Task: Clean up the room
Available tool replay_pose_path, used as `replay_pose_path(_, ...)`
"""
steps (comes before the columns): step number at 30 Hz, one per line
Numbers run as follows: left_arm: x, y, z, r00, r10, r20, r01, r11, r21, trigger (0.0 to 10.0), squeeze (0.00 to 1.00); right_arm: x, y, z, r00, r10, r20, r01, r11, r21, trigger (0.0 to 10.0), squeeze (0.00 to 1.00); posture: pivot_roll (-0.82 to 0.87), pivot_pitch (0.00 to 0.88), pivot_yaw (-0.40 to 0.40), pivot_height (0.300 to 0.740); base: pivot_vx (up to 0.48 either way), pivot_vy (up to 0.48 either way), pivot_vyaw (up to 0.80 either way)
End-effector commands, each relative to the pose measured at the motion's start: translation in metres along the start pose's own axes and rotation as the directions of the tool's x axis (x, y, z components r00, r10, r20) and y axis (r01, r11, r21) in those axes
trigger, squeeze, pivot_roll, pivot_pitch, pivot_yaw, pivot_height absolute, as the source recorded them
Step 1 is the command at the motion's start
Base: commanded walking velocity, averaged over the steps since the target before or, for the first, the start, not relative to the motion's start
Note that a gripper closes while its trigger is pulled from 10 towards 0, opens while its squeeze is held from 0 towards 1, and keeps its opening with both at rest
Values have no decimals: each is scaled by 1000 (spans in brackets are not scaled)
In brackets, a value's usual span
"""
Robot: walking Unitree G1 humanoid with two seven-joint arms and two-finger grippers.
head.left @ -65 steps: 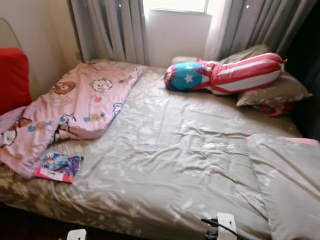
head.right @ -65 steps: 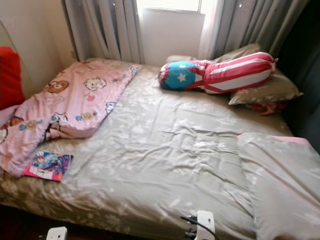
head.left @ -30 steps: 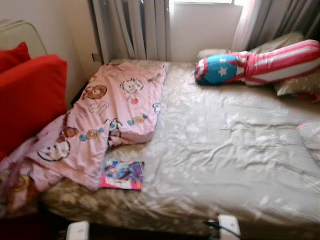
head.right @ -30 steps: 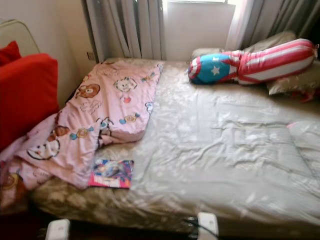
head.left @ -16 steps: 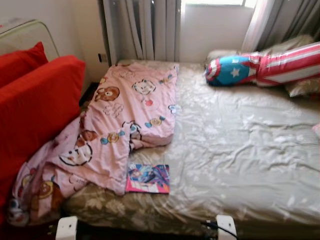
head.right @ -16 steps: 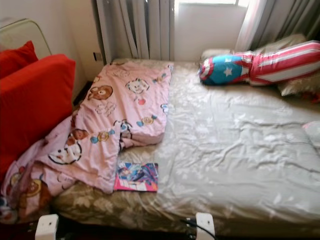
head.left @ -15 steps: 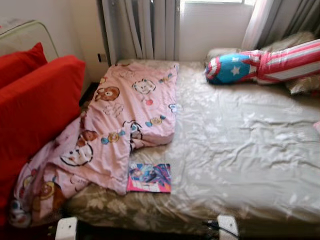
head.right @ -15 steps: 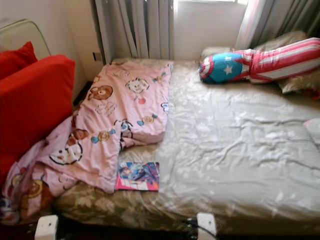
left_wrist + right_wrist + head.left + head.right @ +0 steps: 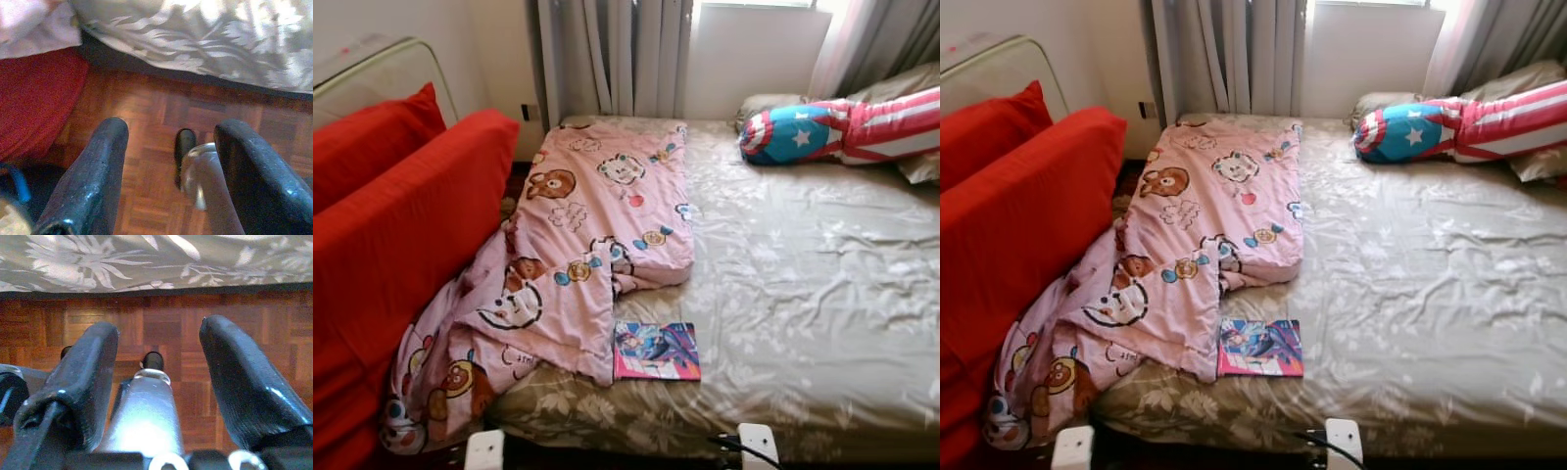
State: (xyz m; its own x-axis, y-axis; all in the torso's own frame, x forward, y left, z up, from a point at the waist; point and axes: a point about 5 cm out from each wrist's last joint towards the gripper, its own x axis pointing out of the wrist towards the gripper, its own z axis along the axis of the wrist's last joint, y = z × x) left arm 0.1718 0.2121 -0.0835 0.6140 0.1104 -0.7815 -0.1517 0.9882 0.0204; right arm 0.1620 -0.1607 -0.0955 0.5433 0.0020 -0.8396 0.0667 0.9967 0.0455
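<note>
From the head views, a bed (image 9: 803,284) with a grey-beige flowered sheet fills the room under a curtained window (image 9: 754,49); a pink cartoon blanket (image 9: 578,255) spills off its left edge against red cushions (image 9: 401,225), a colourful book (image 9: 656,351) lies near the front edge just beside the blanket, and a striped bolster (image 9: 842,127) lies at the far end, cut off at the right. In the left wrist view the left gripper (image 9: 168,171) hangs with its fingers apart over the wood floor (image 9: 156,112) beside the bed's edge. In the right wrist view the right gripper (image 9: 159,377) likewise hangs spread and empty above that floor, the robot's own leg partly blocking the floor.
</note>
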Motion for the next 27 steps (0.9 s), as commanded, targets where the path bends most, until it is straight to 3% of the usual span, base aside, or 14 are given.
replay_pose_path(1, 0, 0, -1, 1000, -1, -4, 1, 1000, 8, 10000, 0, 0, -2, 1, 1000, -5, 3, 5, 1000, 10, 10000, 0, 98, 0, -23, 740, 0, 0, 0)
replay_pose_path(6, 2, -4, 7, 1000, -5, 11, 5, 1000, 12, 10000, 0, 0, -1, 2, 1000, 2, 9, -2, 1000, 18, 10000, 0, 97, 0, -22, 740, 0, 0, 0)
replay_pose_path(12, 2, 6, 10, 1000, 2, 22, -2, 1000, 15, 10000, 0, 0, 1, 4, 999, 26, 23, -26, 1000, -17, 10000, 0, 98, 0, -24, 740, 0, 0, 0)
replay_pose_path(21, 0, 13, 9, 1000, 6, 25, -7, 1000, 14, 10000, 0, 1, 3, 8, 998, 38, 44, -37, 999, -21, 10000, 0, 91, 0, -27, 740, 0, 0, 785)
replay_pose_path(27, 0, 12, 6, 1000, 2, 19, -2, 1000, 13, 10000, 0, 1, 1, 8, 999, 33, 43, -32, 999, -16, 10000, 0, 91, 0, -32, 740, 249, 0, 606)
